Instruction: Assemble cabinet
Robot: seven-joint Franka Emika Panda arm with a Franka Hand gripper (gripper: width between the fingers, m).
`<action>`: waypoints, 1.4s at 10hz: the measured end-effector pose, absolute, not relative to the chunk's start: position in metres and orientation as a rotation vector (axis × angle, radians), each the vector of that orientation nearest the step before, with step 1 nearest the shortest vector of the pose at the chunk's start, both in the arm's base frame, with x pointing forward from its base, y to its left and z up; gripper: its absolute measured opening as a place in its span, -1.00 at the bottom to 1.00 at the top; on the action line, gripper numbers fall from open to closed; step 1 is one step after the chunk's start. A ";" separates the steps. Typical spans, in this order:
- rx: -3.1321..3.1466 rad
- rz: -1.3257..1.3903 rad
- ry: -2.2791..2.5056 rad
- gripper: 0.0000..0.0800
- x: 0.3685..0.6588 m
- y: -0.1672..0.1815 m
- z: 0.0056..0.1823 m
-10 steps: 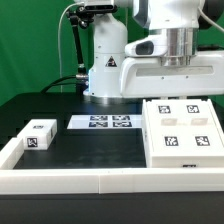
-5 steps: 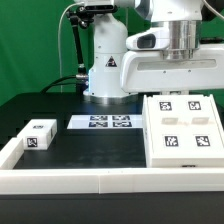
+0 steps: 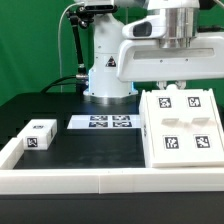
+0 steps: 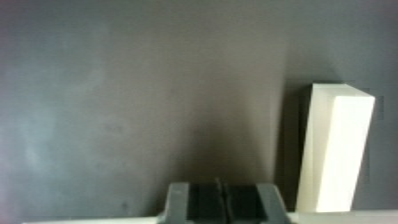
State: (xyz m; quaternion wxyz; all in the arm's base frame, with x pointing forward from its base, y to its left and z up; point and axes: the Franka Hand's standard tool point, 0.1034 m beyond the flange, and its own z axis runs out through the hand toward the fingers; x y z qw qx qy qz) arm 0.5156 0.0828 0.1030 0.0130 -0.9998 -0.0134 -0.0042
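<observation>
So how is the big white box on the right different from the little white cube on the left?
The cabinet is far larger than the small cube. The cabinet is broad and tall, with several tags on the face toward the exterior camera; the small cube is compact, with one tag plainly showing. The cabinet lies at the exterior view's right; the small cube sits at its left, well apart. Both are white with black-and-white square tags.
</observation>
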 end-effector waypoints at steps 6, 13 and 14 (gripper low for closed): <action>-3.116 -0.009 -0.042 -1.00 0.517 0.083 0.102; -3.110 0.057 -0.037 -1.00 0.532 0.084 0.126; -3.110 0.058 -0.037 -1.00 0.532 0.084 0.126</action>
